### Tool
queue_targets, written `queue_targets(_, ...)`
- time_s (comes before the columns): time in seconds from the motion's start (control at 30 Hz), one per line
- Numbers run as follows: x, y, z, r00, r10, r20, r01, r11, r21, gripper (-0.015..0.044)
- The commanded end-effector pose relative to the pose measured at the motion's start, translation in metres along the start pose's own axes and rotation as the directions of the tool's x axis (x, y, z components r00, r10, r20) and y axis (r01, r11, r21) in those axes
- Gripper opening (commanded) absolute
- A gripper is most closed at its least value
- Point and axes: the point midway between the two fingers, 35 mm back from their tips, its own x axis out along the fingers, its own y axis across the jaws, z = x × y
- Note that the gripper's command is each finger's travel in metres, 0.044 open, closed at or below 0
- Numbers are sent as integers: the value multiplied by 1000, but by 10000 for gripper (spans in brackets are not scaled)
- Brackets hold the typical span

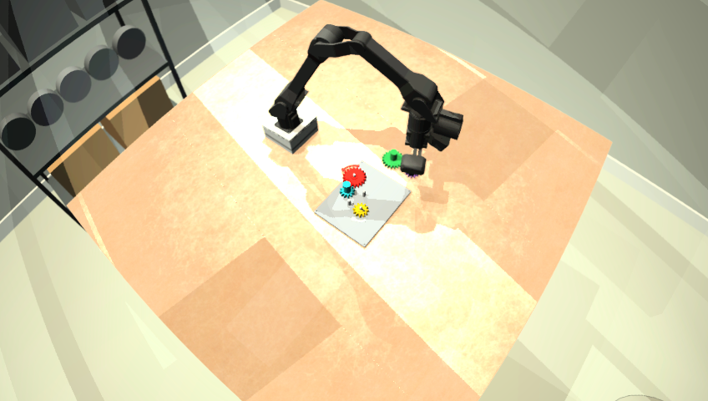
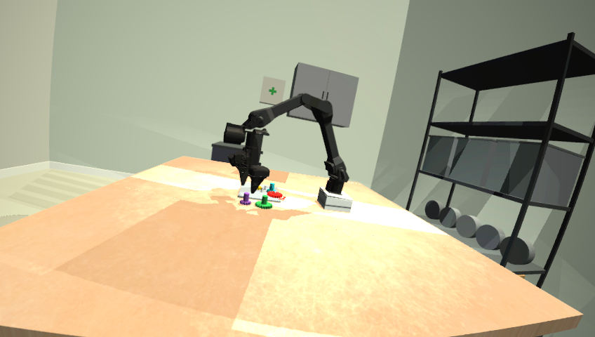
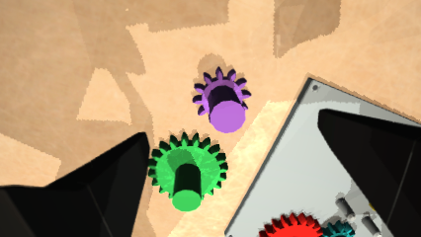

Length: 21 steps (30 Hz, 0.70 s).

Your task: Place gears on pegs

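Observation:
My gripper point(image 2: 248, 187) point(image 3: 233, 128) is open and empty, above the purple gear point(image 2: 245, 201) point(image 3: 227, 116) and green gear point(image 1: 393, 159) point(image 2: 264, 204) point(image 3: 210, 165). Both stand upright on the table beside the grey board point(image 1: 387, 193) point(image 3: 306, 158). In the top view a finger hides most of the purple gear. The cyan gear point(image 1: 346, 188) point(image 3: 340, 230) is on the board beside the red gear point(image 1: 354, 177) point(image 3: 294, 229), their teeth against each other. Two bare pegs point(image 1: 363, 193) point(image 1: 349, 202) stand between these and the yellow gear point(image 1: 361, 210).
The arm's white base block point(image 1: 291, 136) point(image 2: 335, 199) stands on the table behind the board. The green gear is close to the purple one, on the arm-base side. The cyan gear's tall knob point(image 2: 271, 186) rises above the board.

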Motion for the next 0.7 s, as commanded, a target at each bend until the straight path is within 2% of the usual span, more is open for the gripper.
queue_targets(0.0, 4, 0, 0, 1000, 1, 4, -1, 1000, 5, 440)
queue_targets(0.57, 27, 1, 0, 1000, 1, 4, -1, 1000, 5, 440)
queue_targets(0.67, 27, 1, 0, 1000, 1, 4, -1, 1000, 5, 361)
